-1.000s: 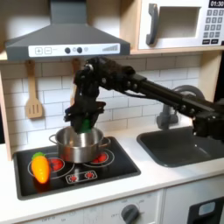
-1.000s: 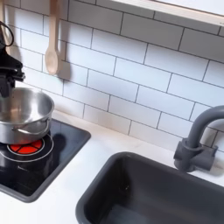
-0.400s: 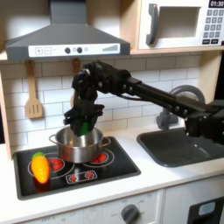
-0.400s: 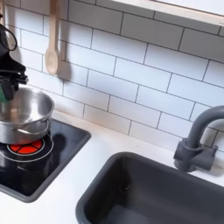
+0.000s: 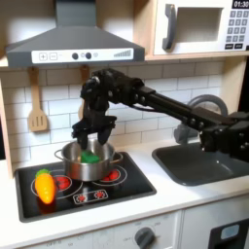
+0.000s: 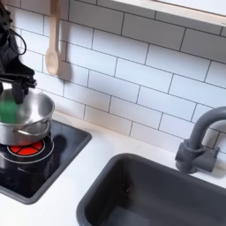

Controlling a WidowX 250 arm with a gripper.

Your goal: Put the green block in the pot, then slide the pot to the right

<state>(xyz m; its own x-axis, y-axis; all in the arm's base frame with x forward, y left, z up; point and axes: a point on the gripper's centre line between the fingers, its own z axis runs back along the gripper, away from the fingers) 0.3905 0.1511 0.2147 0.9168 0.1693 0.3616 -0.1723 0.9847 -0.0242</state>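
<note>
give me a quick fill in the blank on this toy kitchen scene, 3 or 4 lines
1. The green block lies inside the ____.
2. The pot stands on the ____, which has red burner rings.
3. In the first exterior view, the orange-and-yellow toy vegetable lies to the ____ of the pot.
4. The claw hangs right above the pot with its jaws ____.

Missing words: pot; stove; left; open

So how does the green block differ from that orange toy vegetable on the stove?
The green block is small, plain green and sits inside the pot; the orange toy vegetable is larger, elongated, orange and yellow, and lies on the stovetop beside the pot. Both are toys.
</note>
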